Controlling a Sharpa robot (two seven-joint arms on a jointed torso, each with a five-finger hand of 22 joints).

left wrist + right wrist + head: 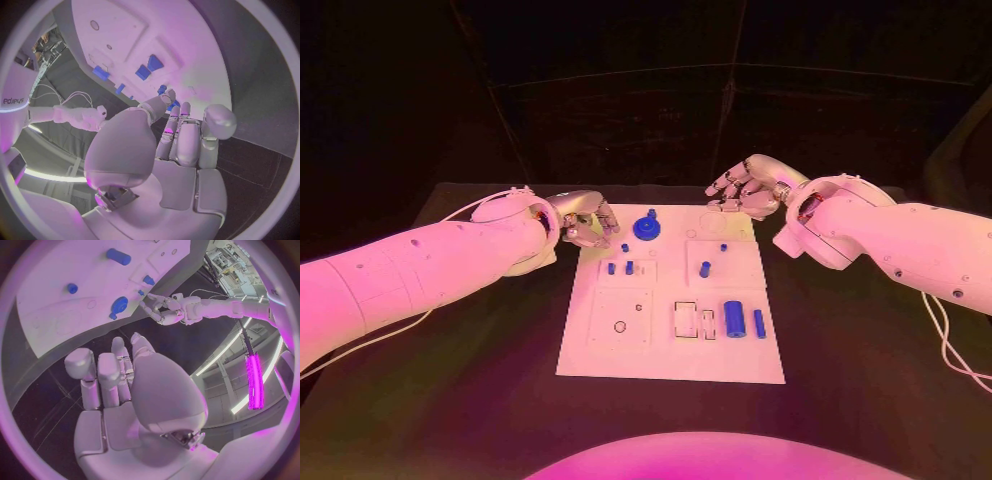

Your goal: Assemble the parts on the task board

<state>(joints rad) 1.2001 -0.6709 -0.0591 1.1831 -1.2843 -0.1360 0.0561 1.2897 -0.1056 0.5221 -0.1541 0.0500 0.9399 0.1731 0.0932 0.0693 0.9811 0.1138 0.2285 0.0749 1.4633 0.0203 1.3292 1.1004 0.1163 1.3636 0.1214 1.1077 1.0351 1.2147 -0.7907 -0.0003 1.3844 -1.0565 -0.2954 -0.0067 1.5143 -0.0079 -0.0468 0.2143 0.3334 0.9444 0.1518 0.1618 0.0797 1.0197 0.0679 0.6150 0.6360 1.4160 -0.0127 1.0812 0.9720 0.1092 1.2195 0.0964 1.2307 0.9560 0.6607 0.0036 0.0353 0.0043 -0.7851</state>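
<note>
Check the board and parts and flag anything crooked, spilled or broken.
Nothing stands out. The white board lies flat on the table, the blue parts sit in tidy rows on it, and both hands hover near its far corners holding nothing.

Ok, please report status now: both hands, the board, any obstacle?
Left hand at board's far left corner, holding nothing. Right hand past the far right corner, holding nothing. Blue parts lie on the task board. No obstacle seen.

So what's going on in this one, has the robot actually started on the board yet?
Barely. Both silver hands hover at the far end of the white task board, and neither holds anything. The left hand sits by the far left corner with fingers curled in; the right hand is off the far right corner, fingers loosely apart. The blue round knobbed part, small blue pegs and blue cylinder are untouched.
</note>
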